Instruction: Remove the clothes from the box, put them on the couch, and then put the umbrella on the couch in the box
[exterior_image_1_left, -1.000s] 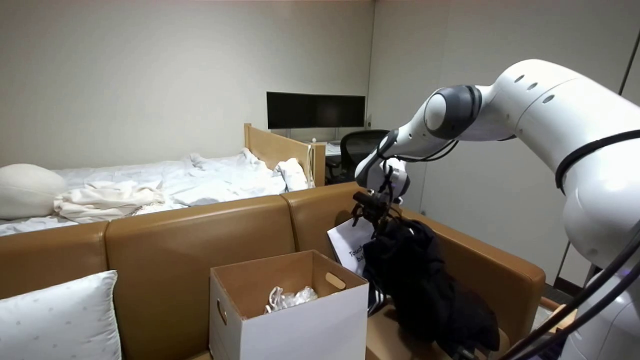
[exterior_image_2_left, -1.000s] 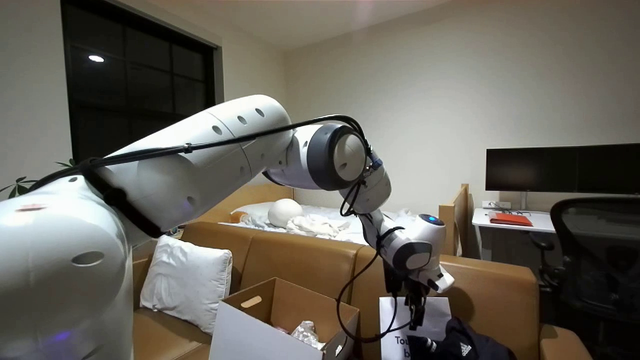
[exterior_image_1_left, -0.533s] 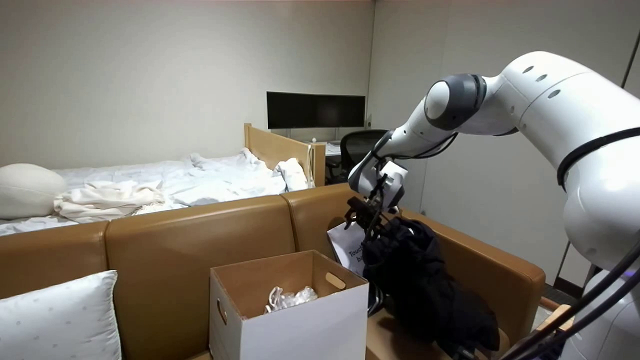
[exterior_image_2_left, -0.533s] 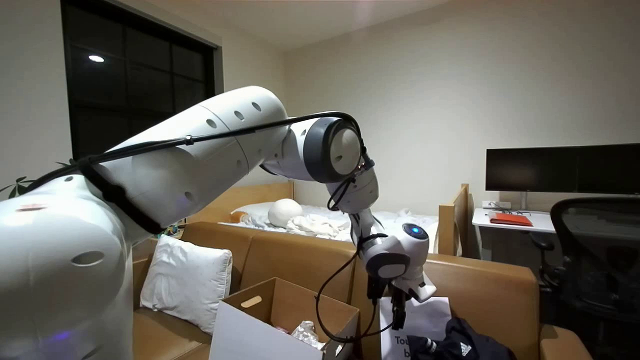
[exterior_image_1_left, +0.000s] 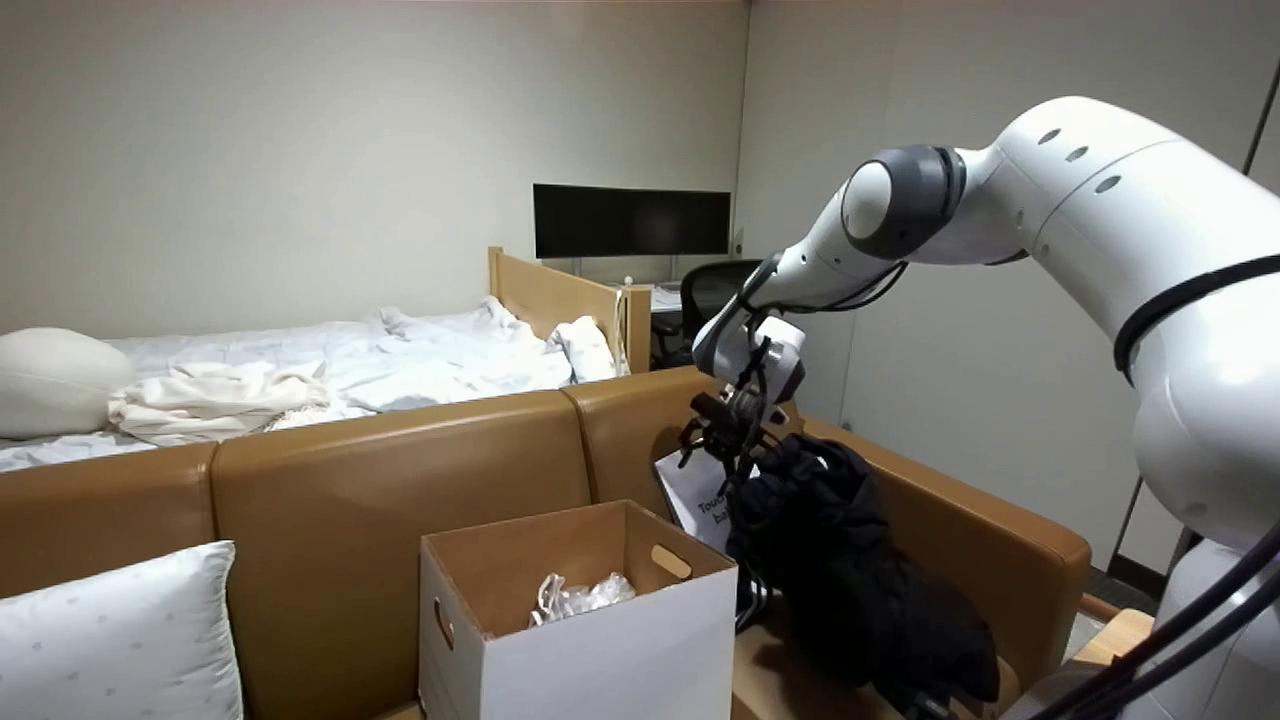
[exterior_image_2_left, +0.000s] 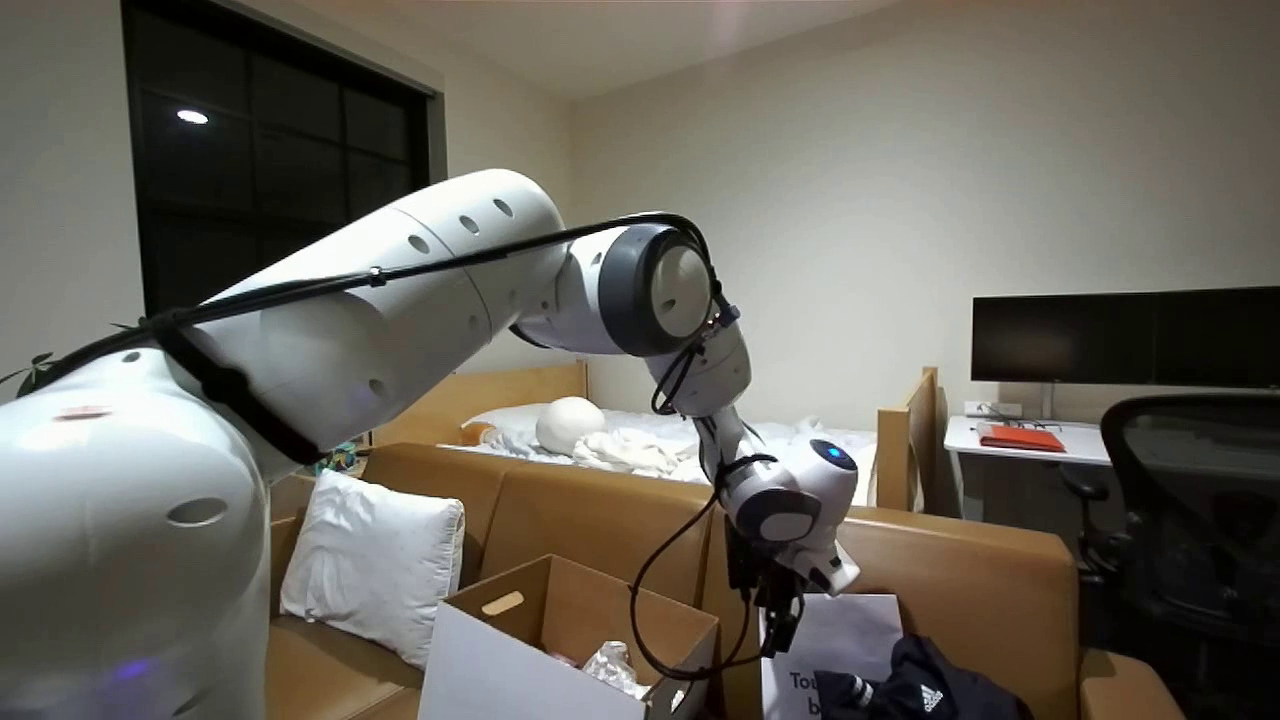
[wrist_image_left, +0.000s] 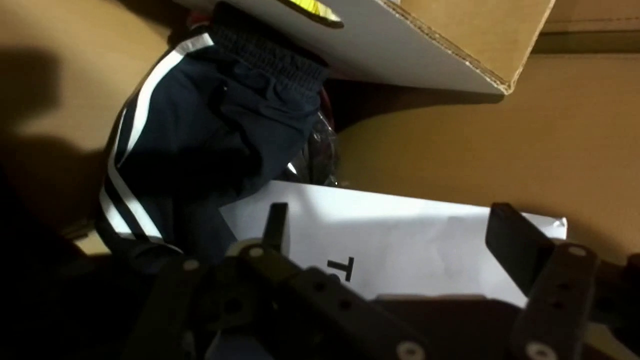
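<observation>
The white box (exterior_image_1_left: 610, 650) stands on the tan couch (exterior_image_1_left: 400, 470), with crumpled clear plastic (exterior_image_1_left: 580, 598) inside. To its right the clothes (exterior_image_1_left: 840, 560) lie as a dark heap by the armrest; in the wrist view a navy garment (wrist_image_left: 200, 125) with white stripes shows close to the box wall (wrist_image_left: 400, 65). My gripper (wrist_image_left: 392, 230) is open, nothing between its fingers, above a white printed sheet (wrist_image_left: 425, 250). In an exterior view the gripper (exterior_image_2_left: 775, 635) hangs between box and clothes (exterior_image_2_left: 925, 690). The umbrella cannot be made out; it is hidden or out of view.
The sheet (exterior_image_2_left: 840, 640) leans on the couch back. A white pillow (exterior_image_1_left: 130, 640) sits left of the box, the armrest (exterior_image_1_left: 1000, 540) right of the heap. Behind the couch is a bed (exterior_image_1_left: 420, 360). A cable (exterior_image_2_left: 640, 600) loops below the wrist near the box.
In both exterior views my open gripper has shifted left, toward the box, while the arm's elbow has risen a little. Box, clothes and sheet look unmoved.
</observation>
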